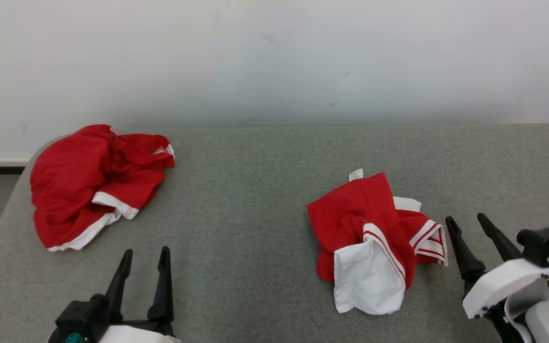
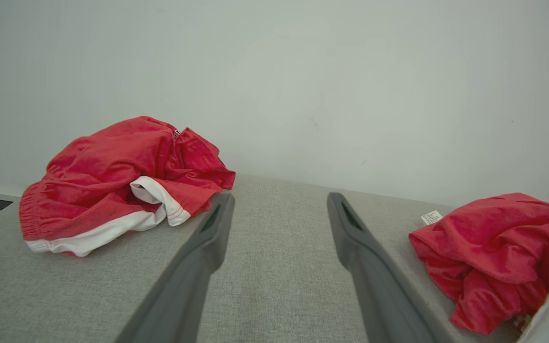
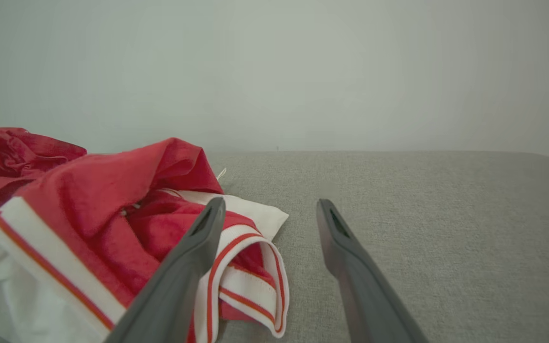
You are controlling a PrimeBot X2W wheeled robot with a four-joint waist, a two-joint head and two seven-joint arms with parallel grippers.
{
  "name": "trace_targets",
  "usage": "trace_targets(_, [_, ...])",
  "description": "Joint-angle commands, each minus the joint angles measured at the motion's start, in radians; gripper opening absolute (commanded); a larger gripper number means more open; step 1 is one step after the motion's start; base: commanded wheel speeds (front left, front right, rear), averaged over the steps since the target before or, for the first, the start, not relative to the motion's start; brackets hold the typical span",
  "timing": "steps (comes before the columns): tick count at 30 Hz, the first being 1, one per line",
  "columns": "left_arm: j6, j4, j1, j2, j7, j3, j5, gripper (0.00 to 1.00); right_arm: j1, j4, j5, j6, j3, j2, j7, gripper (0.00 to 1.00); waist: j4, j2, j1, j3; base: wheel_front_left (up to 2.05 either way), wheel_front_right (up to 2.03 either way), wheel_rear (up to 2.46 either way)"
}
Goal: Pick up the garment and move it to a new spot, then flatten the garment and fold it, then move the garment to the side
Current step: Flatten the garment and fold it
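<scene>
Right claw [image 1: 465, 218]: wide open, empty, just beside the striped garment [image 1: 350, 219], likely its pick.
Left claw [image 1: 146, 249]: wide open, empty.

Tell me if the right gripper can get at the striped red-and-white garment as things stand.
Probably yes: the right gripper, fingers open, sits beside the striped garment, only bare grey surface between.

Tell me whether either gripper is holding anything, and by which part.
Nothing is held. The left gripper and the right gripper are both open with nothing between them. The striped garment and the red garment lie loose on the grey surface.
</scene>
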Motion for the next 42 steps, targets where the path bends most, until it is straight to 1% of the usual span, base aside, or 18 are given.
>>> trace_targets(1, [0.005, 0.001, -0.014, 0.003, -0.001, 0.0, -0.011, 1.0, -0.029, 0.02, 0.015, -0.002, 0.009, -0.009, 0.014, 1.0, 0.02, 0.0, 0.0, 0.014, 0.0, 0.0, 0.0])
trace_targets(4, [0.005, 0.003, -0.023, 0.003, -0.001, -0.01, -0.016, 1.0, -0.08, 0.076, 0.063, -0.002, 0.047, -0.021, 0.072, 1.0, 0.042, 0.0, 0.0, 0.026, 0.0, 0.0, 0.0])
trace_targets(7, [0.007, 0.006, -0.037, 0.003, -0.001, -0.018, -0.023, 1.0, -0.118, 0.132, 0.127, -0.002, 0.091, -0.033, 0.161, 1.0, 0.062, 0.0, 0.0, 0.037, 0.0, 0.0, 0.0])
trace_targets(10, [0.011, 0.01, -0.039, 0.003, -0.001, -0.024, -0.025, 1.0, -0.14, 0.207, 0.176, -0.002, 0.113, -0.042, 0.256, 1.0, 0.079, 0.0, 0.0, 0.042, 0.0, 0.0, 0.0])
trace_targets(12, [0.015, 0.011, -0.041, 0.003, -0.001, -0.026, -0.029, 1.0, -0.15, 0.245, 0.199, -0.002, 0.116, -0.037, 0.295, 1.0, 0.089, 0.0, 0.0, 0.045, 0.0, 0.0, 0.0])
trace_targets(15, [0.016, 0.012, -0.043, 0.003, -0.001, -0.029, -0.031, 1.0, -0.155, 0.286, 0.226, -0.002, 0.127, -0.037, 0.321, 1.0, 0.1, 0.0, 0.0, 0.051, 0.0, 0.0, 0.0])
trace_targets(19, [0.02, 0.014, -0.047, 0.003, -0.001, -0.031, -0.036, 1.0, -0.15, 0.306, 0.269, -0.002, 0.143, -0.024, 0.317, 1.0, 0.112, 0.0, 0.0, 0.058, 0.0, 0.0, 0.0])
trace_targets(20, [0.019, 0.014, -0.048, 0.003, -0.001, -0.031, -0.036, 1.0, -0.149, 0.309, 0.28, -0.002, 0.149, -0.025, 0.315, 0.93, 0.114, 0.0, 0.0, 0.06, 0.0, 0.0, 0.0])
trace_targets(21, [0.018, 0.015, -0.05, 0.003, -0.001, -0.031, -0.037, 1.0, -0.148, 0.309, 0.289, -0.002, 0.158, -0.027, 0.311, 0.65, 0.116, 0.0, 0.0, 0.062, 0.0, 0.0, 0.0])
trace_targets(22, [0.017, 0.015, -0.053, 0.003, -0.001, -0.03, -0.037, 1.0, -0.149, 0.304, 0.296, -0.002, 0.166, -0.03, 0.301, 0.44, 0.118, 0.0, 0.0, 0.064, 0.0, 0.0, 0.0])
trace_targets(23, [0.016, 0.015, -0.055, 0.003, -0.001, -0.028, -0.036, 1.0, -0.15, 0.303, 0.304, -0.002, 0.169, -0.033, 0.288, 0.29, 0.119, 0.0, 0.0, 0.065, 0.0, 0.0, 0.0])
trace_targets(24, [0.014, 0.016, -0.054, 0.003, -0.001, -0.026, -0.035, 1.0, -0.15, 0.302, 0.31, -0.002, 0.175, -0.036, 0.277, 0.04, 0.12, 0.0, 0.0, 0.065, 0.0, 0.0, 0.0])
trace_targets(25, [0.014, 0.016, -0.053, 0.003, -0.001, -0.024, -0.033, 1.0, -0.152, 0.302, 0.317, -0.002, 0.181, -0.039, 0.268, 0.0, 0.12, 0.0, 0.0, 0.065, 0.0, 0.0, 0.0])
trace_targets(35, [0.011, 0.025, -0.04, 0.003, -0.001, -0.03, -0.03, 1.0, -0.207, 0.274, 0.341, -0.002, 0.219, -0.103, 0.178, 0.0, 0.117, 0.0, 0.0, 0.049, 0.0, 0.0, 0.0])
trace_targets(38, [0.01, 0.015, -0.051, 0.003, -0.001, -0.041, -0.032, 1.0, -0.255, 0.266, 0.326, -0.002, 0.219, -0.153, 0.175, 0.0, 0.129, 0.0, 0.0, 0.068, 0.0, 0.0, 0.0])
trace_targets(42, [0.009, 0.005, -0.073, 0.003, -0.001, -0.053, -0.034, 1.0, -0.343, 0.263, 0.316, -0.002, 0.217, -0.224, 0.193, 0.0, 0.158, 0.0, 0.0, 0.12, 0.0, 0.0, 0.0])
